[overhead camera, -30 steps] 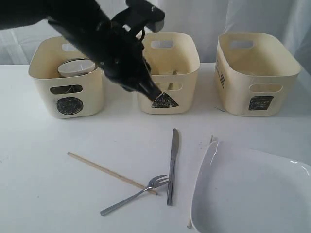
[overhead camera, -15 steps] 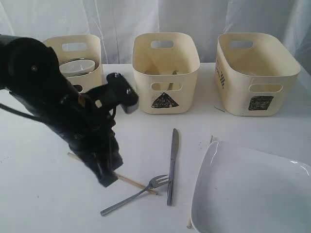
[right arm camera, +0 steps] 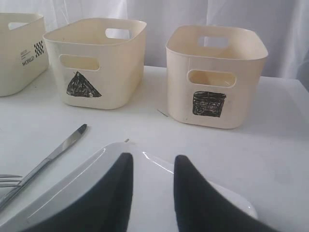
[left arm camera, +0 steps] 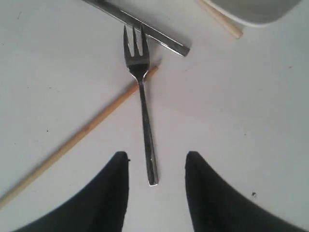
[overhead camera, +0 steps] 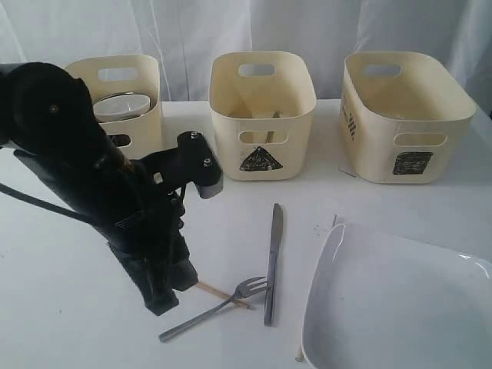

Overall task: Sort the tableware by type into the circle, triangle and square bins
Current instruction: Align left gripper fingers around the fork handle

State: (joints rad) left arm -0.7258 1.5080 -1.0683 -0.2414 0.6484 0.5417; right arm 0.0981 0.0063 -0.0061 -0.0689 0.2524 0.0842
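On the white table (overhead camera: 69,254) the fork (overhead camera: 215,307) lies near the front edge. Its prongs are just beside the knife (overhead camera: 273,261), and its neck lies over one wooden chopstick (overhead camera: 223,294). Most of this chopstick is hidden behind the left arm in the exterior view. A second chopstick (left arm camera: 219,19) lies close along the rim of the large white plate (overhead camera: 400,300), which fills the front right corner. Behind stand three cream bins in a row. The triangle bin (overhead camera: 261,84) is in the middle with a black scribbled triangle on its front, and the square bin (overhead camera: 407,92) is at the right with a black scribbled square. The arm covers the front of the left bin (overhead camera: 142,77), so its mark cannot be seen. A steel vessel (overhead camera: 123,105) sits inside it. The right wrist view shows the word "WORLD" and a small chequered mark on the side of the left bin. The dark print on the side of the square bin is too small to read. The left arm bends steeply down from the left. The left gripper (left arm camera: 157,159) is low over the table, its fingers spread and grasping nothing, with the end of the fork handle between them. The right gripper (right arm camera: 153,159) hangs above the plate, its fingers also apart and empty.
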